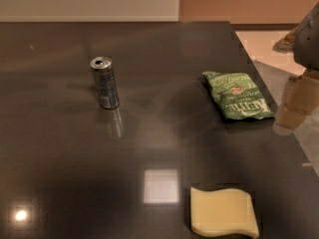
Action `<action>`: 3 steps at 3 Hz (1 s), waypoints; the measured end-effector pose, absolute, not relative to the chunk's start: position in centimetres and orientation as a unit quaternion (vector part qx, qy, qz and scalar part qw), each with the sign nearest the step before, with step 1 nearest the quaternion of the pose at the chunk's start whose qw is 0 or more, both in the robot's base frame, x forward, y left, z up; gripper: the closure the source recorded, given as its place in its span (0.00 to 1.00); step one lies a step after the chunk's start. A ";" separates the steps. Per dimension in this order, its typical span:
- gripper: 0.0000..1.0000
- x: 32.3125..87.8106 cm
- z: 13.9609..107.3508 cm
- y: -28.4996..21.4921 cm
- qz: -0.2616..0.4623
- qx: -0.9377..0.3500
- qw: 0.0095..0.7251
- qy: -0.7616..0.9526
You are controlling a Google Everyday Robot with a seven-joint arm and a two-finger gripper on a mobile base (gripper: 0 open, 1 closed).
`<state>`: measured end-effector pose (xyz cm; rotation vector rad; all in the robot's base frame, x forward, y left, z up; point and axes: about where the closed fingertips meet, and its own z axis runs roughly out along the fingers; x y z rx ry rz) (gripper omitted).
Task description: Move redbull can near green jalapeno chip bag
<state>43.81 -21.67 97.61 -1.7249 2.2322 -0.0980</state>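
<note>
The redbull can (104, 82) stands upright on the dark table (60, 148), left of centre, its shiny top and pull tab showing. The green jalapeno chip bag (237, 95) lies flat on the table to the right, white lettering and a round logo facing up. The can and the bag are well apart. My gripper (295, 107) hangs at the right edge of the view, just right of the bag and by the table's right edge, holding nothing.
A pale yellow wavy-edged sponge (223, 212) lies near the front of the table, right of centre. The table's right edge runs diagonally past the bag. Pale floor (264, 44) and a wall lie beyond.
</note>
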 end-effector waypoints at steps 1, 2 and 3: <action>0.00 43.8 97.6 -21.7 -0.034 -0.603 0.159 0.781; 0.00 45.3 98.0 -21.0 -0.028 -0.607 0.170 0.776; 0.00 48.1 97.8 -19.1 -0.012 -0.610 0.191 0.769</action>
